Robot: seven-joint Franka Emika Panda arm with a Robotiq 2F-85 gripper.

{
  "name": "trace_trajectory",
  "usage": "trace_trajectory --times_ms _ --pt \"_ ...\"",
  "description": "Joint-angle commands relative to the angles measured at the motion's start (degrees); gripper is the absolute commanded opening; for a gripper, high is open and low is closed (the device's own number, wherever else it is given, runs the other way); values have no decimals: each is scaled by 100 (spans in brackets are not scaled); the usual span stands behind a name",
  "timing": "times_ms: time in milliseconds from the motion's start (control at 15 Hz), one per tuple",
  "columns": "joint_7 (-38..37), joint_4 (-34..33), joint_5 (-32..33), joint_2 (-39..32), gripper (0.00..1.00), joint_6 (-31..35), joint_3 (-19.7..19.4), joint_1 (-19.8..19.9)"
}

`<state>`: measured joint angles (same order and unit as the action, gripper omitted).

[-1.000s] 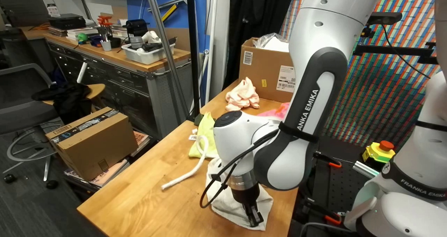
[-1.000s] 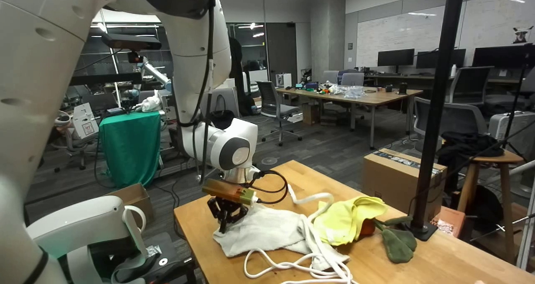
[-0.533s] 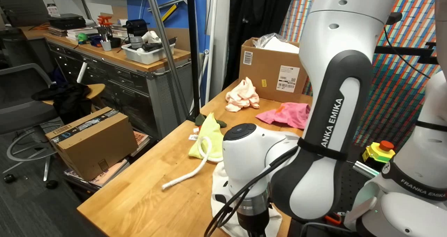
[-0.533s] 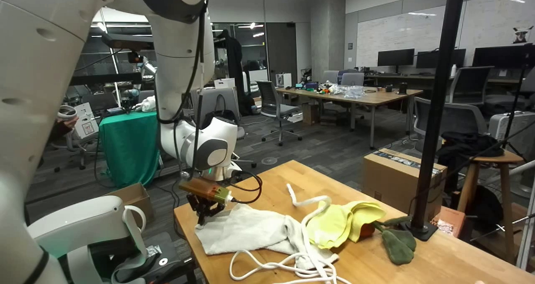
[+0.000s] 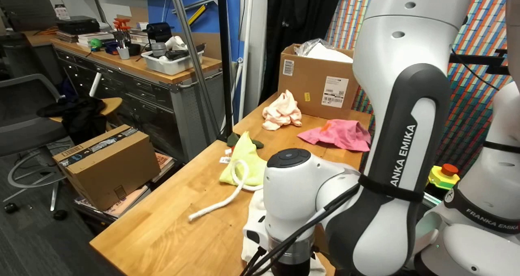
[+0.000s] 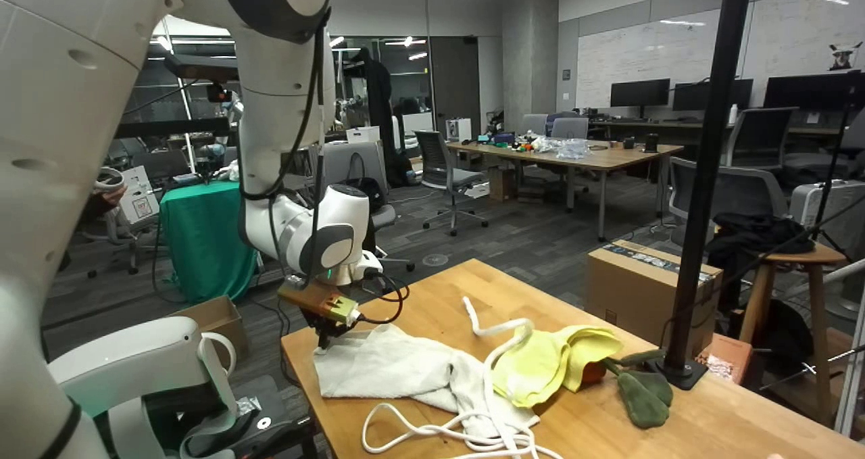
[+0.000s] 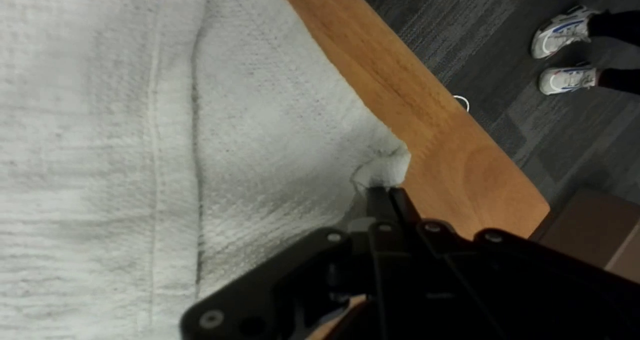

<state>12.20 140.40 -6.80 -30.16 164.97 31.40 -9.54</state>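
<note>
A white cloth point(image 6: 392, 368) lies on the wooden table in both exterior views and fills the left of the wrist view. My gripper point(image 7: 389, 190) is shut on a corner of this cloth, close to the table's corner; a small fold pokes out beyond the fingertips. In an exterior view the gripper point(image 6: 326, 341) points down at the cloth's end, low over the table. The frame's bottom edge cuts the fingers off in an exterior view. A white rope point(image 6: 503, 324) runs over the cloth's far part, beside a yellow cloth point(image 6: 534, 371).
Green plush leaves point(image 6: 645, 398) and a reddish thing point(image 6: 595, 372) sit by the yellow cloth. A black pole point(image 6: 703, 175) rises at the table edge. Peach point(image 5: 283, 111) and pink cloths point(image 5: 337, 134) lie before a cardboard box point(image 5: 310, 85). A person's shoes point(image 7: 565, 35) show on the floor.
The gripper has moved towards the table's end, leftward in an exterior view, dragging the white cloth along. The rope and the yellow cloth have shifted slightly the same way.
</note>
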Motion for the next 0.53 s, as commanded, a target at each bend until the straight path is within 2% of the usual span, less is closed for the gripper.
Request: trace_trajectory --times_ms 0,333,467 --pt "-248 76 -198 -24 3 230 235 45" --pt "-601 119 -314 -29 3 503 409 -47" --pt "-914 105 -341 -5 3 891 387 -156"
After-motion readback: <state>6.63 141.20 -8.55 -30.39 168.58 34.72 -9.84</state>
